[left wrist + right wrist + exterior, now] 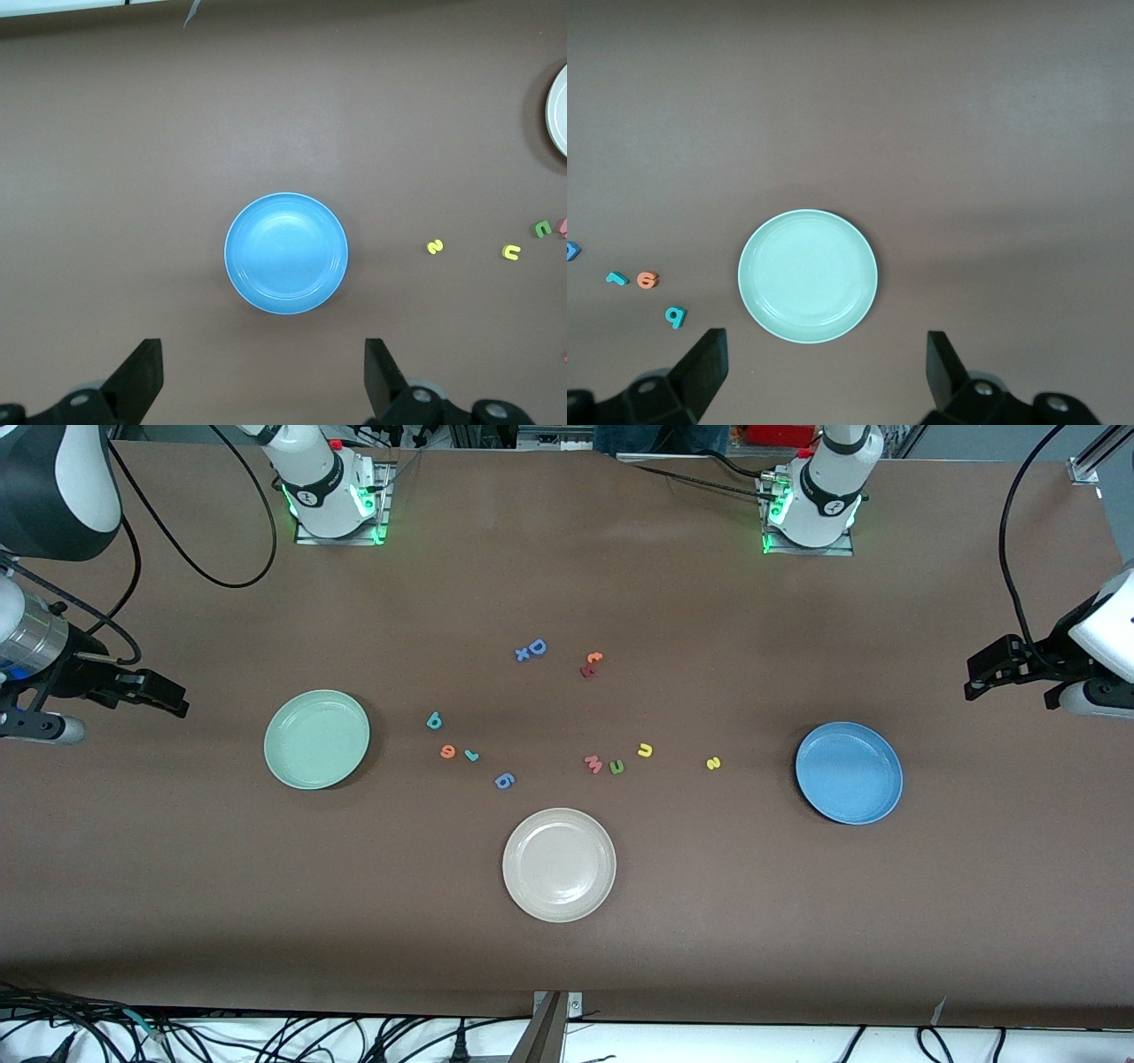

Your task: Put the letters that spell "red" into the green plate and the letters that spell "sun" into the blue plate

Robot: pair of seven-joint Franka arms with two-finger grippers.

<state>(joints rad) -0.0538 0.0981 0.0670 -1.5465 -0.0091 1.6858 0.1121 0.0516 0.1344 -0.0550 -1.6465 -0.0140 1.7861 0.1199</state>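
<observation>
The pale green plate (pixel 316 740) (pixel 808 275) lies toward the right arm's end of the table, and the blue plate (pixel 849 772) (pixel 285 252) toward the left arm's end. Beside the green plate lie the teal "d" (pixel 434 720) (pixel 675 315), orange "e" (pixel 447 752) (pixel 647 280) and teal "r" (pixel 471 755) (pixel 617 279). The green "n" (pixel 617 766) (pixel 542 228), yellow "u" (pixel 645 750) (pixel 510 252) and yellow "s" (pixel 713 763) (pixel 434 247) lie between the middle and the blue plate. My right gripper (pixel 168 695) (pixel 826 367) hovers open and empty beside the green plate. My left gripper (pixel 979 677) (pixel 264 372) hovers open and empty beside the blue plate.
A beige-white plate (pixel 559 864) lies nearer the front camera than the letters. Other letters are a blue "g" (pixel 504 780), a pink "w" (pixel 593 763), a blue "D" (pixel 536 646) and an orange "c" (pixel 594 658). Both arm bases stand at the table's back edge.
</observation>
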